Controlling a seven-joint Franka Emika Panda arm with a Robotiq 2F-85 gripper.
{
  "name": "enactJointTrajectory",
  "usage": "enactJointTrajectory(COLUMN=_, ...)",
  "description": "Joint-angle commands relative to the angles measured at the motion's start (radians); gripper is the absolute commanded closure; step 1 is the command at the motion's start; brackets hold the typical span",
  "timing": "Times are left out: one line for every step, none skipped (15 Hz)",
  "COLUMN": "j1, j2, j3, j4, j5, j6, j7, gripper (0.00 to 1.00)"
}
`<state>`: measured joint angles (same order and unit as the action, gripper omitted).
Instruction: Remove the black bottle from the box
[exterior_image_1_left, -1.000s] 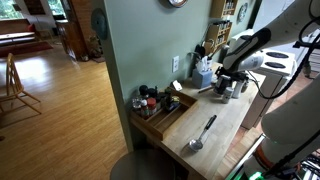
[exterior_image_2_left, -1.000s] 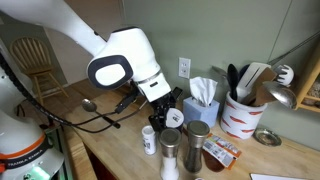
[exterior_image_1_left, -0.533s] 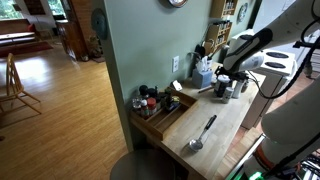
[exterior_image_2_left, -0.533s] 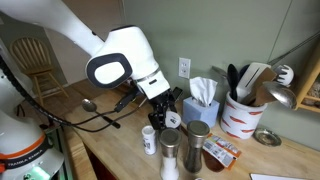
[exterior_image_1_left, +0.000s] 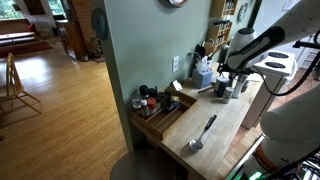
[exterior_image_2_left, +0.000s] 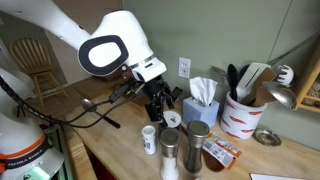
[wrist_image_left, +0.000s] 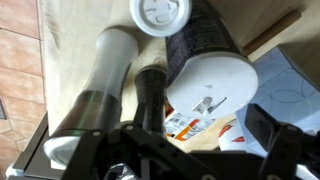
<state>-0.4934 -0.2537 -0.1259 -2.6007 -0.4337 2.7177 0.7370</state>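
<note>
Black bottle (wrist_image_left: 150, 95) is standing on the counter (exterior_image_1_left: 225, 125) beside the white shaker (wrist_image_left: 105, 80), well apart from the box (exterior_image_1_left: 166, 118). The claw (exterior_image_2_left: 162, 105) is lifting away, spread and empty, so removal seems done.

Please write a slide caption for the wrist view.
Gripper above a white-lidded canister and a grinder on a wooden counter.

The tissue box (exterior_image_2_left: 200, 108) is blue, the crock (exterior_image_2_left: 240, 120) red-and-white, the box (exterior_image_1_left: 158, 127) light wood.
</note>
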Motion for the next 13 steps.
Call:
enactJointTrajectory(j1=0.012, j2=-0.154, j3=0.020, j4=-0.029, j5=-0.010, j6=-0.260, j7=-0.063, gripper=0.00)
enactJointTrajectory(j1=0.036, j2=-0.184, j3=0.007, j4=-0.031, j5=0.033, j6=-0.339, j7=-0.127, gripper=0.00)
enactJointTrajectory(j1=0.052, j2=-0.223, j3=0.000, j4=-0.026, j5=0.062, j6=-0.425, j7=-0.174, gripper=0.00)
enactJointTrajectory(j1=0.070, j2=-0.258, j3=-0.010, j4=-0.015, j5=0.097, j6=-0.511, j7=-0.236, gripper=0.00)
enactJointTrajectory(j1=0.077, j2=-0.289, j3=-0.018, j4=0.004, j5=0.124, j6=-0.593, j7=-0.289, gripper=0.00)
enactJointTrajectory(j1=0.082, j2=-0.319, j3=-0.021, j4=0.024, j5=0.151, j6=-0.678, j7=-0.336, gripper=0.00)
enactJointTrajectory(j1=0.088, j2=-0.343, j3=-0.034, j4=0.044, j5=0.172, j6=-0.748, j7=-0.389, gripper=0.00)
enactJointTrajectory(j1=0.102, j2=-0.372, j3=-0.062, j4=0.056, j5=0.206, j6=-0.775, j7=-0.458, gripper=0.00)
enactJointTrajectory(j1=0.075, j2=-0.310, j3=-0.016, j4=0.048, j5=0.149, j6=-0.704, j7=-0.349, gripper=0.00)
enactJointTrajectory(j1=0.076, j2=-0.327, j3=-0.021, j4=0.058, j5=0.155, j6=-0.721, j7=-0.367, gripper=0.00)
enactJointTrajectory(j1=0.075, j2=-0.335, j3=-0.021, j4=0.059, j5=0.154, j6=-0.721, j7=-0.366, gripper=0.00)
enactJointTrajectory(j1=0.075, j2=-0.335, j3=-0.021, j4=0.057, j5=0.154, j6=-0.721, j7=-0.366, gripper=0.00)
enactJointTrajectory(j1=0.076, j2=-0.331, j3=-0.020, j4=0.056, j5=0.154, j6=-0.720, j7=-0.365, gripper=0.00)
